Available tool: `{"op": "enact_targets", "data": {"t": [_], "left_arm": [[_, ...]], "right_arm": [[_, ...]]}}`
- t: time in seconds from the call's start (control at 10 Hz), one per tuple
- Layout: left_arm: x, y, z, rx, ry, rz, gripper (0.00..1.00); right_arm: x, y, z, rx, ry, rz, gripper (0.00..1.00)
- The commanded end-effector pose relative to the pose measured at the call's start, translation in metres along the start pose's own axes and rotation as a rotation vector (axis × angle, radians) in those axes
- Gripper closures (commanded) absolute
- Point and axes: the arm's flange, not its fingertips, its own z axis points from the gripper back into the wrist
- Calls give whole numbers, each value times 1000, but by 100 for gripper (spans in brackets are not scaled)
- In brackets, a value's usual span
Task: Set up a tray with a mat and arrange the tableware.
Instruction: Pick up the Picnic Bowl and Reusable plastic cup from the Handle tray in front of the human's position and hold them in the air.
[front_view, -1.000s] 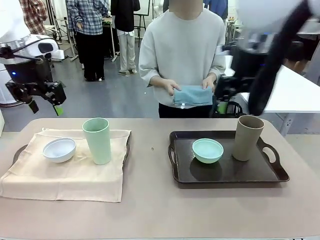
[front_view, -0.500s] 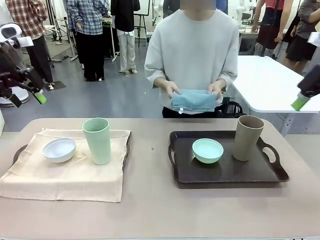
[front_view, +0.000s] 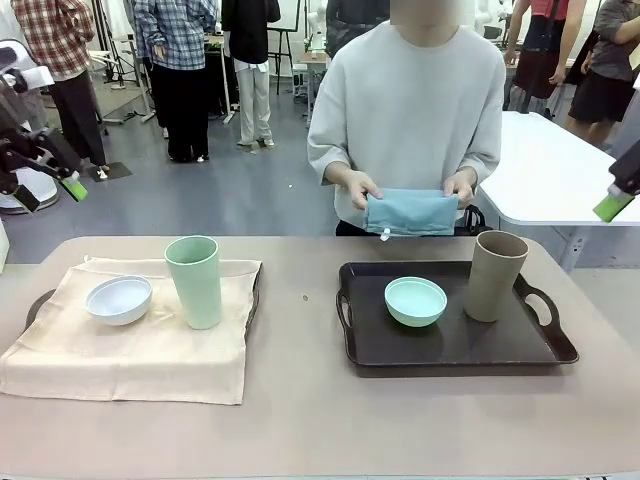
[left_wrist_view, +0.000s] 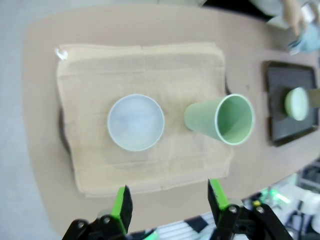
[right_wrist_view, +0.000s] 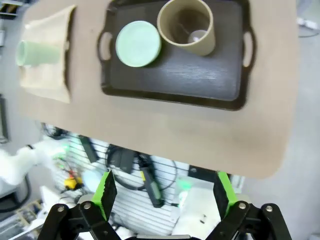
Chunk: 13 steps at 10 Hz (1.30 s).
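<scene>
On the left side of the counter (front_view: 310, 420) a beige mat (front_view: 130, 350) lies spread over what looks like a second tray (front_view: 36, 304), though just slivers of dark rim peek out at the mat's edges. Two pieces stand on the mat: the white bowl (front_view: 119, 298) toward the left and the pale green cup (front_view: 195, 280) upright just beside it on the right, the two not touching.

Over on the right sits the dark tray (front_view: 450, 352), its handles at either end. The mint bowl (front_view: 416, 300) rests near its middle, and the taupe cup (front_view: 495, 275) stands upright to the bowl's right, near the far right corner, apart from the bowl.

Across the counter the person (front_view: 410, 110) holds a folded blue cloth (front_view: 412, 212) at waist height, gripping it at both ends, just behind the dark tray's far edge.

Both arms are raised well clear of the counter. The left hand (left_wrist_view: 169, 197) looks down on the mat with the bowl and cup, its green-padded fingers spread apart with nothing between them. The right hand (right_wrist_view: 165, 190) looks down on the dark tray, its fingers set wide and likewise empty.
</scene>
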Motion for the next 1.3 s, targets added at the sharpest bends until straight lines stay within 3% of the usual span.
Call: {"op": "enact_targets", "data": {"t": [0.0,0.2,0.3,0.5,0.8,1.0,1.1,1.2], "left_arm": [[-12,43,34,-203,4,99,20],[-25,72,38,-344,31,135,20],[-35,94,46,-456,30,160,20],[-45,146,50,-565,31,237,20],[-51,193,50,-724,10,324,20],[-55,200,47,-694,37,330,20],[-51,190,44,-622,35,315,20],[-59,204,42,-701,29,357,20]], "right_arm": [[-10,-62,28,273,-35,-68,0],[-31,-113,37,424,-73,-139,0],[-40,-135,36,491,-81,-169,0],[-68,-181,34,639,-136,-228,0],[-94,-218,31,801,-225,-269,0],[-102,-227,30,829,-244,-282,0],[-98,-218,27,772,-214,-317,0],[-105,-225,26,809,-242,-302,0]]}}
